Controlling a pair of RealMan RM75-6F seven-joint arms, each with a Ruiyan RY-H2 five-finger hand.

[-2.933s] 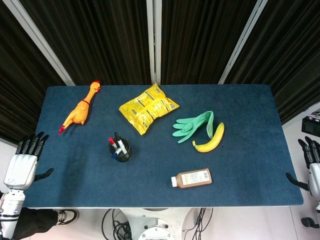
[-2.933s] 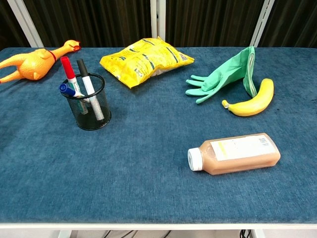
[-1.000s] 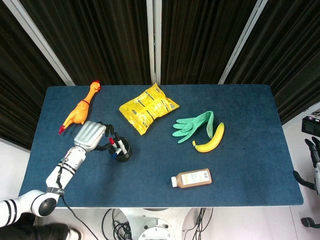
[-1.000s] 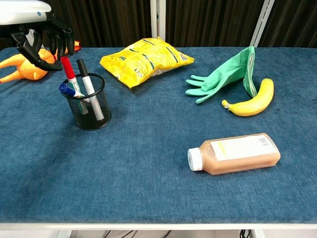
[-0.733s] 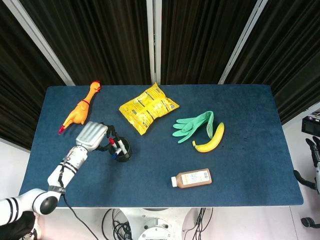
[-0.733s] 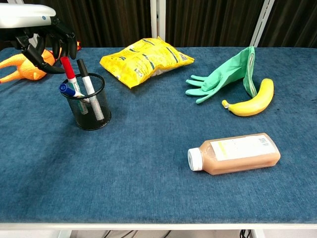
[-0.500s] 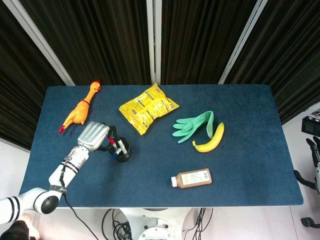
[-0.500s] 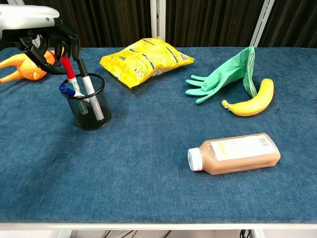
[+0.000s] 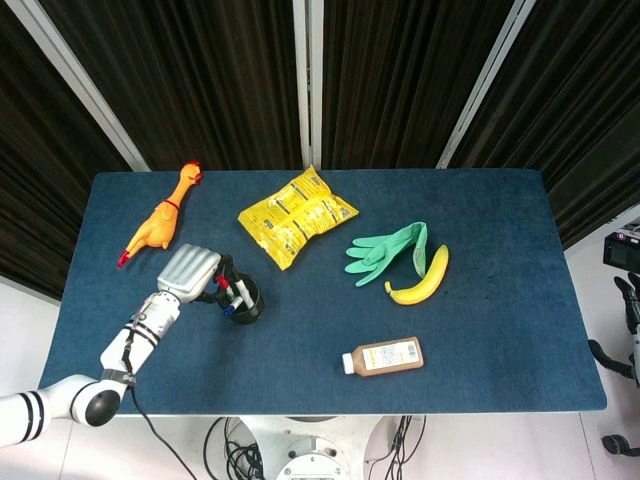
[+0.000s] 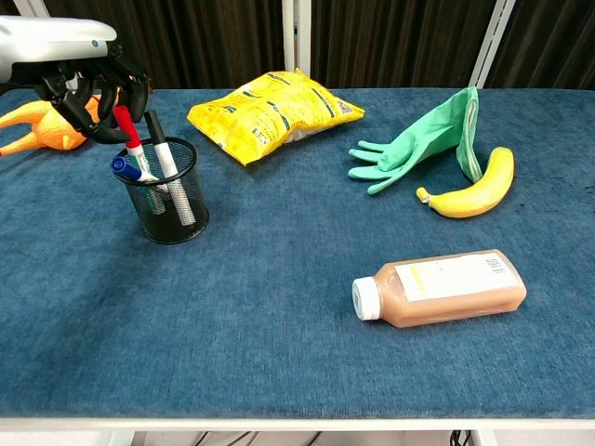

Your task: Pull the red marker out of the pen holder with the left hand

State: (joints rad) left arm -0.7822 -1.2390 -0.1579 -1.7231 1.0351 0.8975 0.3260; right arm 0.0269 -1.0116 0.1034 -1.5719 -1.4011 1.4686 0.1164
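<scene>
The black mesh pen holder [image 9: 246, 301] [image 10: 173, 203] stands on the left part of the blue table. It holds a red marker [image 10: 130, 139] [image 9: 222, 284], a black marker [image 10: 163, 153] and a blue one [image 10: 125, 168]. My left hand [image 9: 188, 270] [image 10: 85, 67] hangs over the holder's left rim, its dark fingers and thumb curled closely around the red marker's cap. The marker still stands inside the holder. My right hand [image 9: 630, 322] is off the table's right edge, half cut off by the frame, fingers apart and holding nothing.
A rubber chicken [image 9: 158, 222] [image 10: 42, 123] lies just behind the left hand. A yellow snack bag [image 9: 296, 215] [image 10: 271, 113] sits behind the holder. A green glove [image 10: 420, 139], a banana [image 10: 476, 186] and a brown bottle [image 10: 442, 288] lying on its side are to the right.
The left arm came in from the table's left edge to the pen holder. Over the last second its fingers drew in around the red marker's cap. The marker has not risen.
</scene>
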